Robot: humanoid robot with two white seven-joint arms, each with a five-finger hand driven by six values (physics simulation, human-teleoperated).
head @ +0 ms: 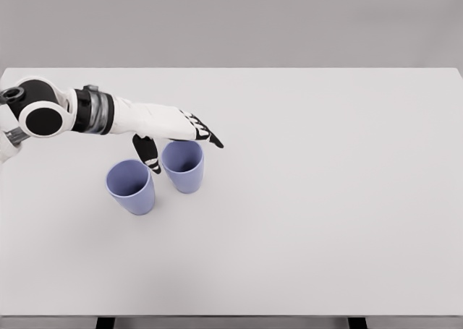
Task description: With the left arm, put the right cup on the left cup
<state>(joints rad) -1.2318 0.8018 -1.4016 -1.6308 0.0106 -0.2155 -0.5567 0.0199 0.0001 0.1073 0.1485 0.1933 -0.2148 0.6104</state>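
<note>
Two lavender-blue cups stand upright and side by side on the white table. The left cup is slightly nearer to me; the right cup sits just behind and to its right. My left hand reaches in from the left and hovers over the right cup's rim. Its fingers stretch past the far rim, while the thumb hangs down between the two cups. The hand is open and grips nothing. The right arm does not show.
The table's far edge runs across the top and its near edge along the bottom. My left forearm spans the space behind the left cup.
</note>
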